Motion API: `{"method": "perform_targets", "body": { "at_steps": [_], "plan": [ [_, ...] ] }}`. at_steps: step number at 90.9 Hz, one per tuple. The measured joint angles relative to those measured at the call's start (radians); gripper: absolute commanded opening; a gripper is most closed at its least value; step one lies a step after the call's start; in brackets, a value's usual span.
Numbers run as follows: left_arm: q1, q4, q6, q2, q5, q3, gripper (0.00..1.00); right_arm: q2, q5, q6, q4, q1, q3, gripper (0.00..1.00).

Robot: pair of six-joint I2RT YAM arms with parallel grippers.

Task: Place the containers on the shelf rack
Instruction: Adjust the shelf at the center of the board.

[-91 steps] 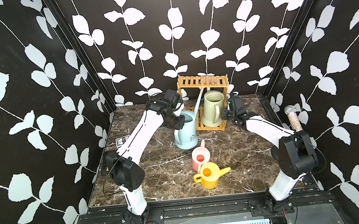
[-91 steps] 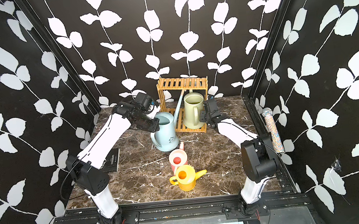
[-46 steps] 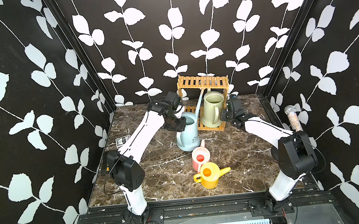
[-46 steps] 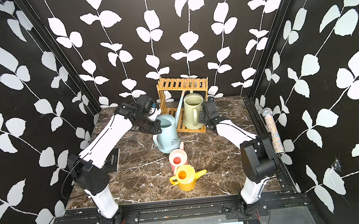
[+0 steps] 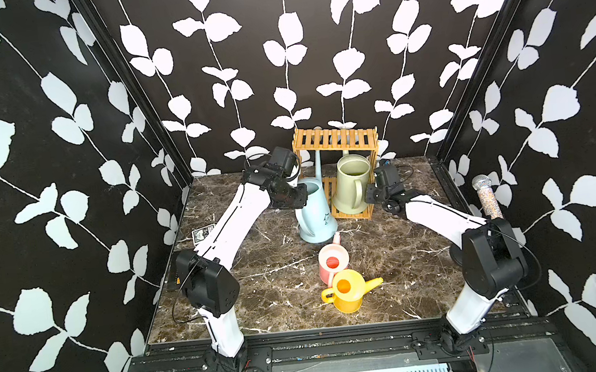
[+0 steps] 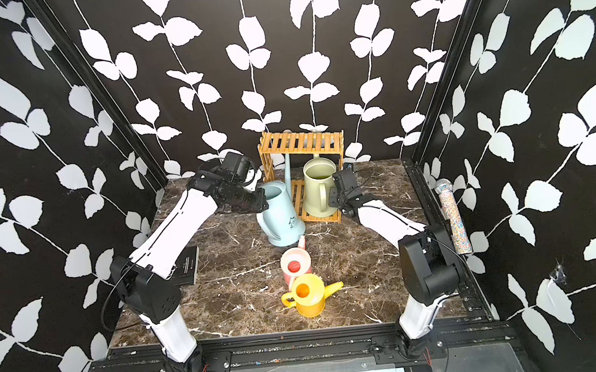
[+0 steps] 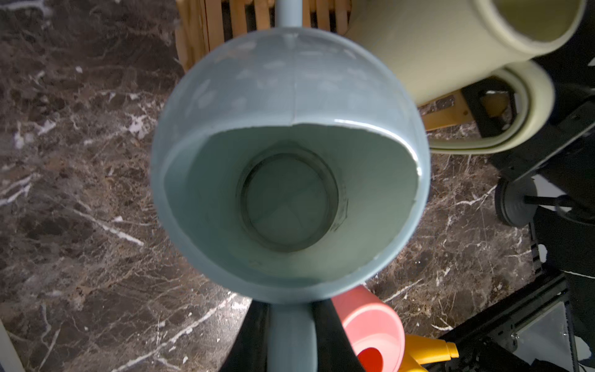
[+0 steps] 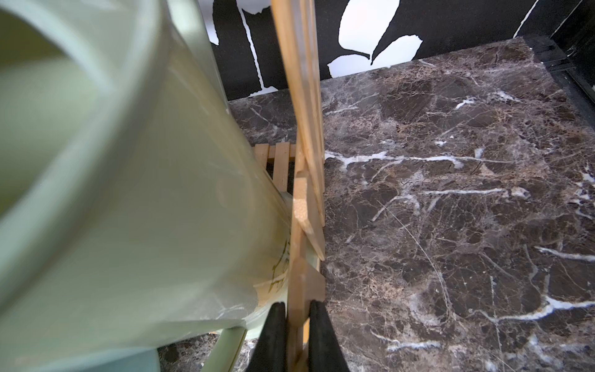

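Containers stand at 1 of 4 placed: the sage green can (image 5: 351, 185) sits on the lower tier of the shelf rack (image 5: 335, 139), in its right half, handle turned toward the near side. My left gripper (image 7: 291, 322) is clamped on the handle of the pale blue can (image 5: 314, 215), which the left wrist view shows pinched between the 2 black fingers, and that can leans just left of and in front of the rack's lower tier, its base at the marble table (image 5: 260, 274) or barely over it, I cannot tell which. Its long spout rises into the left half of the rack opening and its tip shows just above the back edge of the upper slats. My right gripper (image 8: 296, 317) is closed on a picket of the rack's right side rail, the wood nipped between both fingers in the right wrist view, so I judge it is steadying the rack while the left arm loads it. The pink can (image 5: 333, 264) and the yellow can (image 5: 347, 291) wait close together on the near table. So the step in hand is seating the blue can beside the green one. The next move calls for lifting its base over the lower tier's front edge, carrying it far into the free left half and righting it, without snagging the spout under the upper tier or knocking the green can
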Motion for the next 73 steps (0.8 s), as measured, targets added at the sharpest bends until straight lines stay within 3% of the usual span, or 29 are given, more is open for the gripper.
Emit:
{"method": "perform_targets", "body": {
  "at_steps": [23, 47, 73],
  "plan": [
    [-0.005, 0.135, 0.075, -0.003, -0.050, -0.025, 0.00, -0.002, 0.000, -0.001, 0.004, 0.000, -0.004, 0.03],
    [-0.041, 0.298, 0.191, -0.057, -0.140, -0.151, 0.00, -0.002, -0.002, 0.001, 0.007, 0.001, -0.006, 0.03],
    [-0.046, 0.325, 0.250, -0.075, -0.190, -0.182, 0.00, -0.002, -0.002, 0.003, 0.011, 0.002, -0.008, 0.03]
  ]
}}
